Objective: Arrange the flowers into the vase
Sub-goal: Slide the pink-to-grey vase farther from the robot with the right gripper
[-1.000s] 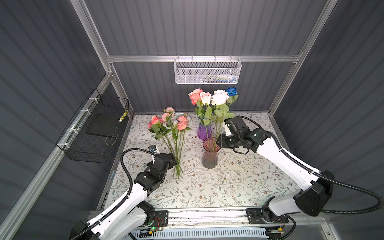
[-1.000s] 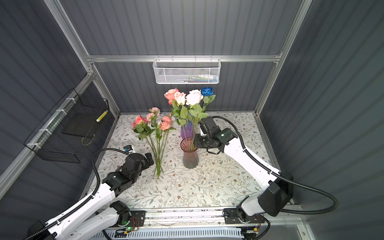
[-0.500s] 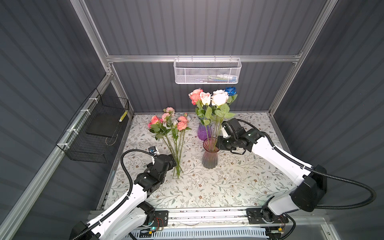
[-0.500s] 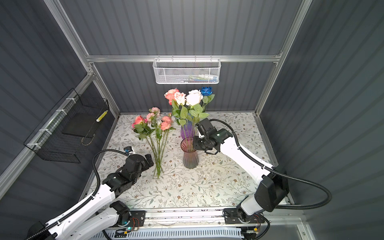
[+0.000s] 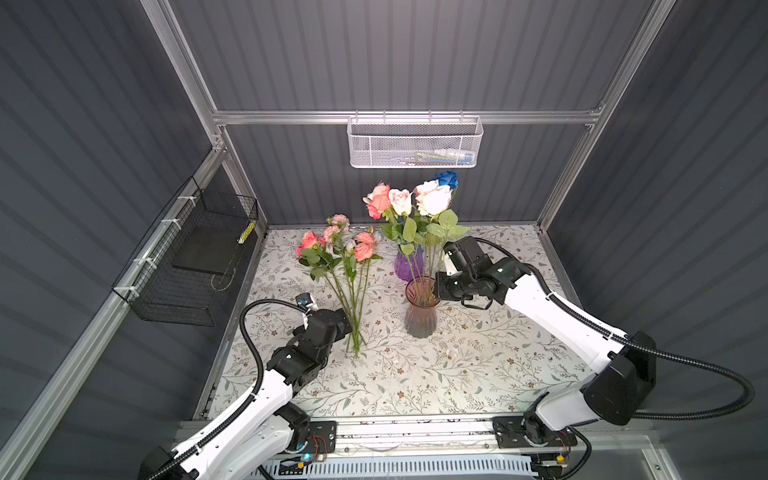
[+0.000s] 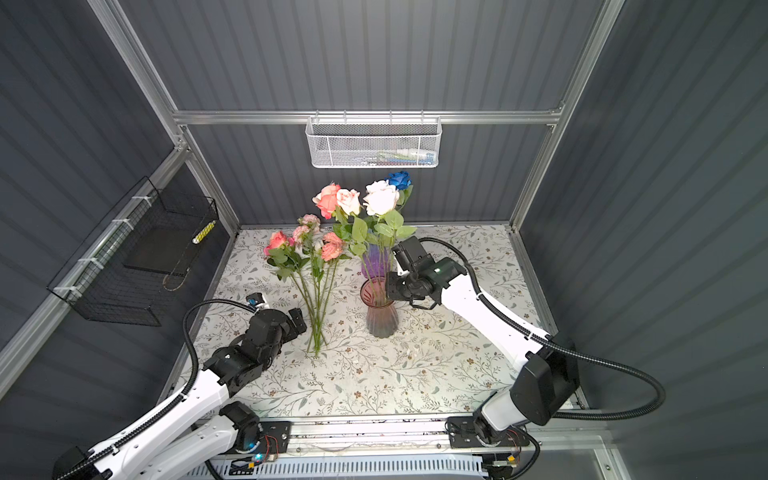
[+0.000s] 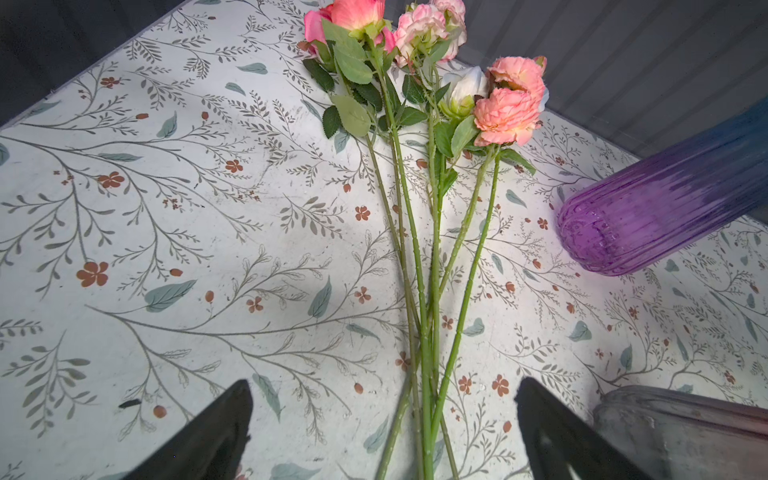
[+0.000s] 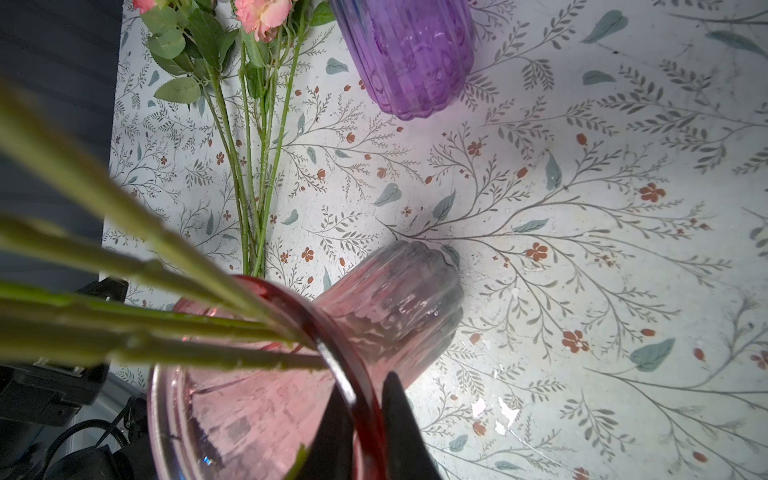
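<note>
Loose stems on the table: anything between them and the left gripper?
Nothing visible. In the left wrist view the open left gripper frames the stems on the table; the pink vase stands off to one side.

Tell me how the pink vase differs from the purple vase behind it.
Colour: the pink vase is rose fading to grey; the purple vase is violet. Contents: rose stems stand in the pink vase; none show through the purple vase's glass. Grip: the right gripper clamps the pink vase's rim; the purple vase is untouched. Both are ribbed glass, upright on the table.
</note>
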{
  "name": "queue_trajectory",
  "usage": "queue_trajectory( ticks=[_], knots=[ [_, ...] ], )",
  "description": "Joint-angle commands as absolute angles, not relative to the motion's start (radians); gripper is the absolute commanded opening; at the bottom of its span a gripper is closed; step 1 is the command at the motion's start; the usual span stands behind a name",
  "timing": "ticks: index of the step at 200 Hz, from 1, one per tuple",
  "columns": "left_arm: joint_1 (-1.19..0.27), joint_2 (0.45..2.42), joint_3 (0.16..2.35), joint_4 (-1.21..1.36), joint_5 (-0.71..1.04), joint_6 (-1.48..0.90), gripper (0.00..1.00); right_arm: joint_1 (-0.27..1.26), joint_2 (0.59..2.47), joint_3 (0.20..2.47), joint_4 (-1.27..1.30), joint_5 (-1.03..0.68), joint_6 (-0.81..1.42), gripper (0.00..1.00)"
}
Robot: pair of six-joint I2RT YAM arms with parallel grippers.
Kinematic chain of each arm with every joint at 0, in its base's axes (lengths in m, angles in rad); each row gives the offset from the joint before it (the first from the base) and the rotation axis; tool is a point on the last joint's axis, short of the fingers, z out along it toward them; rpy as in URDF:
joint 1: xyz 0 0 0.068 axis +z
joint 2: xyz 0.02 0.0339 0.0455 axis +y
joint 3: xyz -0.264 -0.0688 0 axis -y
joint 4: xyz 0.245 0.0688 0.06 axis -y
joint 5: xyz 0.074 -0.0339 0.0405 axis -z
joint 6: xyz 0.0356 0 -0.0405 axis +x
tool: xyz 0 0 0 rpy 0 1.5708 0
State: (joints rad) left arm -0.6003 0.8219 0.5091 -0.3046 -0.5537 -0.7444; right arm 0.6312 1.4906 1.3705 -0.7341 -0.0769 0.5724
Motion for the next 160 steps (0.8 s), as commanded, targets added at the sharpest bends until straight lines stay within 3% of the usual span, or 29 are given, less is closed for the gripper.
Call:
queue_trajectory(
  ticks=[1, 160],
  knots=[
    [-0.595, 0.807, 0.527, -0.333, -0.571, -0.727, 1.00, 0.612, 1.463, 1.403, -0.750, -0.019, 0.535, 0.00],
    [-0.596, 0.826, 0.615, -0.367, -0.557, -0.693, 0.99, 0.214, 1.545, 1.448, -0.570, -0.215, 0.532, 0.00]
  ],
)
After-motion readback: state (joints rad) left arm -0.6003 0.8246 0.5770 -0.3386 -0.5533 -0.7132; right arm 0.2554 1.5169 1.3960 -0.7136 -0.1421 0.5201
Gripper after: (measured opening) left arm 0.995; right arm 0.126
